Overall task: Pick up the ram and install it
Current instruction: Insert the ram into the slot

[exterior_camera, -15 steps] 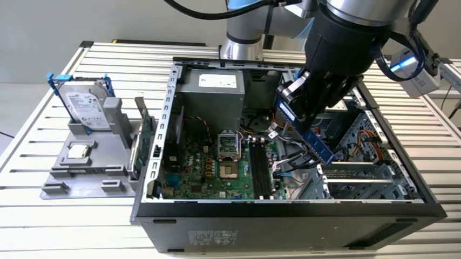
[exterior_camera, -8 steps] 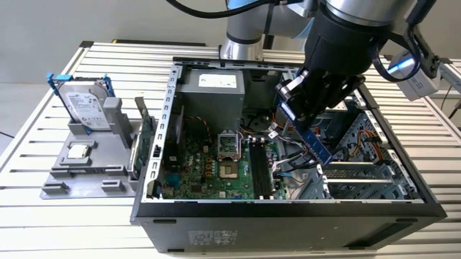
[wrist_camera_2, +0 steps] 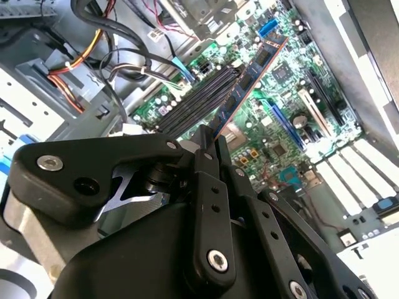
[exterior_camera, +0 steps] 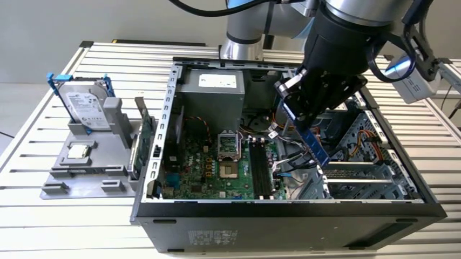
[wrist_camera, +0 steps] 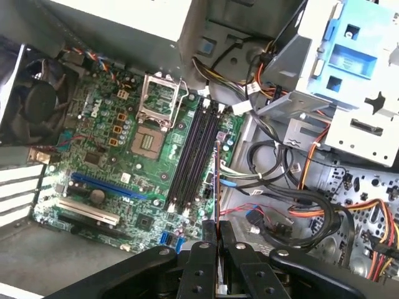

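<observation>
My gripper (exterior_camera: 305, 120) hangs over the open computer case (exterior_camera: 288, 208), shut on the ram (exterior_camera: 314, 144). The ram is a long blue stick slanting down from the fingers toward the case's interior. In the second wrist view the ram (wrist_camera_2: 250, 80) juts out from between the black fingertips (wrist_camera_2: 206, 144), with its far end over the green motherboard (wrist_camera_2: 280, 124). It is edge-on in the first wrist view, where the ram (wrist_camera: 216, 185) stands just beside the black memory slots (wrist_camera: 192, 156) and above them. The same slots (exterior_camera: 262, 168) lie to the exterior view's left of the stick.
A grey fixture (exterior_camera: 83, 167) on the exterior view's left holds a silver hard drive with blue brackets (exterior_camera: 86, 105) and a green circuit card (exterior_camera: 144, 135). Bundles of cables (wrist_camera: 293, 199) and drive cages (wrist_camera: 349, 81) crowd the case beside the slots. The power supply (exterior_camera: 212, 89) fills the exterior view's far left corner of the case.
</observation>
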Controlling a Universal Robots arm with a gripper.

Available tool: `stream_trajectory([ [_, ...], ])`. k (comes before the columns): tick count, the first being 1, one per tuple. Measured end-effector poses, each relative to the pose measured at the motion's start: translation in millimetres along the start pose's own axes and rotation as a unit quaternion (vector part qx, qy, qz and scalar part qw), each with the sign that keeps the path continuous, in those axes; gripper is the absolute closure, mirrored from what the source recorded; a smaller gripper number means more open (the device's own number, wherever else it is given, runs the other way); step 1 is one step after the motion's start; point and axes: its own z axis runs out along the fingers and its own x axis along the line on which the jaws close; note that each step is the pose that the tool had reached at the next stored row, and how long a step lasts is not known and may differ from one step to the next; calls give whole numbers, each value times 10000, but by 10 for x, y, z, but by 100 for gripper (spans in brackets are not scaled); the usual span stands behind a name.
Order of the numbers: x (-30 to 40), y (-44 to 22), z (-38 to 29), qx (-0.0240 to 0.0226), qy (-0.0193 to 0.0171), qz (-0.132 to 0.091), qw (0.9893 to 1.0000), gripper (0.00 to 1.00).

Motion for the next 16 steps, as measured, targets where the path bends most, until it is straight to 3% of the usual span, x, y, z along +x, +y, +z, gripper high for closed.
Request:
stream_trajectory([
  [7, 2, 1, -1, 5, -10, 332, 9994, 100],
  [16, 5, 2, -1, 8, -22, 731, 9973, 100],
])
